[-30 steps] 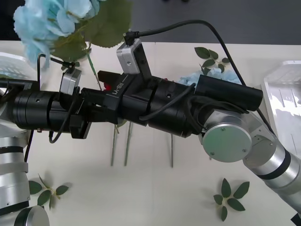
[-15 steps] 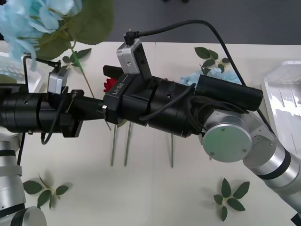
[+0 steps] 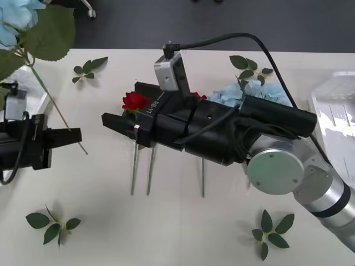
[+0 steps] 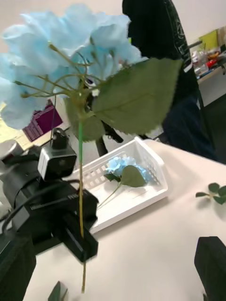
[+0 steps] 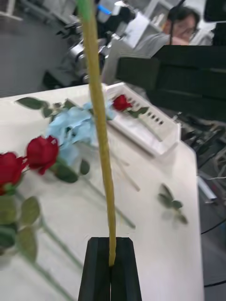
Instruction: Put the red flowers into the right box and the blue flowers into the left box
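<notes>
My left gripper (image 3: pixel 75 136), at the table's left, is shut on the thin stem of a blue flower (image 3: pixel 14 19) whose pale head and big leaf rise high above it. The left wrist view has the black fingers (image 5: pixel 99 273) clamped on that stem. My right gripper (image 3: pixel 123 105) is open over mid-table, high above a red flower (image 3: pixel 135 101). More red flowers (image 5: pixel 42 150) and blue flowers (image 3: pixel 249 91) lie on the table, partly under the right arm. The left box (image 4: pixel 155 181) holds one blue flower (image 4: pixel 125 169). One red flower (image 5: pixel 121 102) lies in the right box (image 5: pixel 157 136).
Loose green leaf sprigs lie at the back left (image 3: pixel 89 67), front left (image 3: pixel 52 226), front right (image 3: pixel 272 230) and back right (image 3: pixel 247 65). The right box's edge (image 3: pixel 333 105) shows at the table's far right. Three bare stems (image 3: pixel 148 172) stick out below the right arm.
My left arm has drawn away to the left with the blue flower, clear of the right arm. The right gripper has shifted slightly, and a red flower beneath it is uncovered.
</notes>
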Action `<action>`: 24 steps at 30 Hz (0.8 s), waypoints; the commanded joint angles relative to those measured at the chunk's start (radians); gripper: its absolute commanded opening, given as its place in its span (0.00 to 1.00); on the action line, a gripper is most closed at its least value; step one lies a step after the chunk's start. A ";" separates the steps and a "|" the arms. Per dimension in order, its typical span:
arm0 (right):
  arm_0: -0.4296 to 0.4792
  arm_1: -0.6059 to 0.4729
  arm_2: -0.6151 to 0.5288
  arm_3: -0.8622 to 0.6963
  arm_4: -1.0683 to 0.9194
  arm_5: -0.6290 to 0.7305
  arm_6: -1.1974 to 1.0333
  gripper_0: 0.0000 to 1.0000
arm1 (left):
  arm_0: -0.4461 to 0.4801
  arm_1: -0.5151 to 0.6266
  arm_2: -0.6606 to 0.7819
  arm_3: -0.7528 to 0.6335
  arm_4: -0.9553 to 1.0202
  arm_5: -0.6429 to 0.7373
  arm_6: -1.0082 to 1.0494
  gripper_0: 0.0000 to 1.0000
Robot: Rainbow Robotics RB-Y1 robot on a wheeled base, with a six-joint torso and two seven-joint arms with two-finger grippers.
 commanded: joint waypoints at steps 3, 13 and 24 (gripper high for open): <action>-0.006 -0.115 -0.128 -0.085 -0.150 0.133 0.019 1.00 | 0.077 0.081 0.113 -0.109 -0.038 -0.028 0.159 0.00; 0.044 -0.165 -0.441 -0.022 -0.285 0.549 -0.023 1.00 | 0.120 0.170 0.273 -0.165 -0.283 -0.039 0.308 0.00; 0.070 -0.181 -0.613 -0.013 -0.120 0.936 -0.326 1.00 | 0.143 0.272 0.284 -0.161 -0.629 -0.168 0.466 0.00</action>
